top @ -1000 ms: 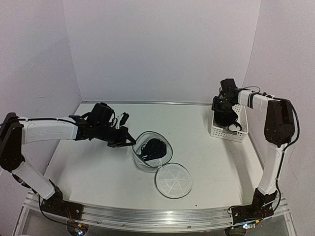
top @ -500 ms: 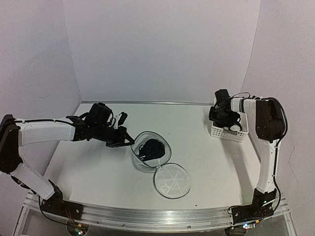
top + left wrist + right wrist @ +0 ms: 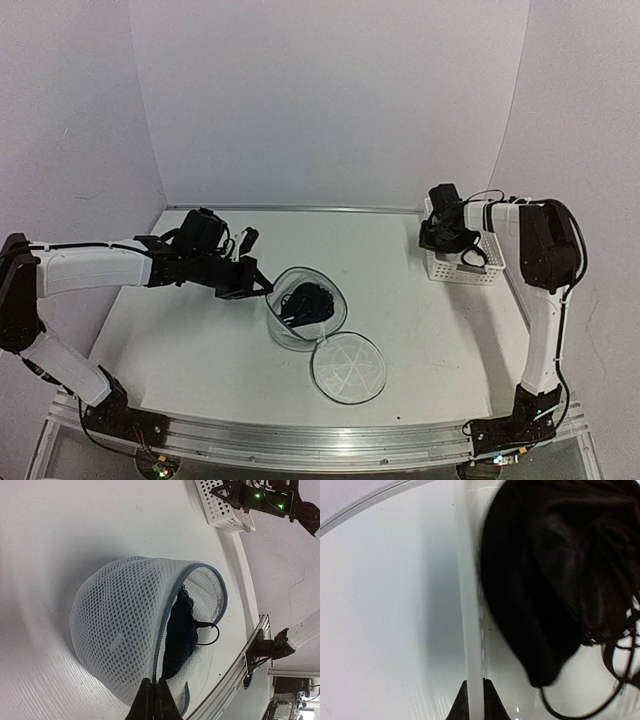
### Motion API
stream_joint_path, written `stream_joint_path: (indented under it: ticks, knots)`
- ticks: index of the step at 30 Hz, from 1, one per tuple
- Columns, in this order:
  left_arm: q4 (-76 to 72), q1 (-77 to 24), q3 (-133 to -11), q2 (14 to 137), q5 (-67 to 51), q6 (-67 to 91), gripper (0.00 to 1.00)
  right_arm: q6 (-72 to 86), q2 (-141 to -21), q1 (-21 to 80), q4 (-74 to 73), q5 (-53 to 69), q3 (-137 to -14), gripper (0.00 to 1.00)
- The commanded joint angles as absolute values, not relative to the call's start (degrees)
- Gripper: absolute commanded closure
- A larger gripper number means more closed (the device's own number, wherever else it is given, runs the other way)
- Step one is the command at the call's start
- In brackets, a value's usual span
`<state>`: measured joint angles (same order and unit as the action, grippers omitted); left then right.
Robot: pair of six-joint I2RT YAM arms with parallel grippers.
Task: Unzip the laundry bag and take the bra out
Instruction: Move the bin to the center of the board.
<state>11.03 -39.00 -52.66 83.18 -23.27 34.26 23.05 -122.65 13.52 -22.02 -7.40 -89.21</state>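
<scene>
The laundry bag [image 3: 300,325] stands upright mid-table, its mouth open and its round lid [image 3: 350,367] flopped flat in front. Through the opening [image 3: 200,600] I see the black bra [image 3: 180,635] inside, one thin strap looping out. My left gripper [image 3: 153,682] is shut on the bag's zipper edge, at the near end of the mesh wall [image 3: 115,630]; from above it [image 3: 262,288] sits at the bag's left rim. My right gripper [image 3: 474,682] is far off at the back right, shut on a white basket's wall [image 3: 470,605].
The white slotted basket [image 3: 475,272] stands at the back right by the wall, with a black garment [image 3: 560,570] and its straps inside. In the left wrist view the basket [image 3: 220,510] shows with the right arm [image 3: 270,500] over it. The table's front rail [image 3: 300,435] runs close below the lid.
The right gripper came down from above the black garment to the basket's left wall and closed on it. The left arm and the bag have hardly moved.
</scene>
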Motion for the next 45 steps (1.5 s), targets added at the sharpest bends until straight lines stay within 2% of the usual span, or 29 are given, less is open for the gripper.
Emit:
stream_joint_path:
  ticks: [1,10,20,28,36,41,45]
  knots:
    - [10.5,-39.2,-52.9,81.1,-22.8,32.9,1.00,21.8,-115.8,15.8,-20.8,-8.3,-86.5,1.00]
    - [10.5,-39.2,-53.5,81.9,-22.8,32.7,1.00,18.8,-109.9,23.2,-20.7,-10.1,-79.4,1.00]
    - [10.6,-39.2,-53.1,81.3,-22.1,33.0,1.00,12.2,-104.1,35.0,-18.1,-5.9,-71.3,1.00]
    - [10.6,-39.2,-52.9,80.9,-22.0,33.4,1.00,10.6,-104.5,40.6,-17.9,-5.1,-69.2,1.00]
    - [10.7,-39.2,-52.9,80.2,-21.6,33.6,1.00,9.9,-104.4,42.4,-18.1,-5.4,-69.3,0.93]
    - [10.8,-39.2,-52.8,80.2,-21.5,33.6,1.00,9.2,-102.2,43.1,-19.1,-5.9,-69.9,0.77]
    - [10.8,-39.2,-53.1,80.3,-21.4,33.7,1.00,8.6,-99.4,43.5,-20.7,-5.8,-70.9,0.70]
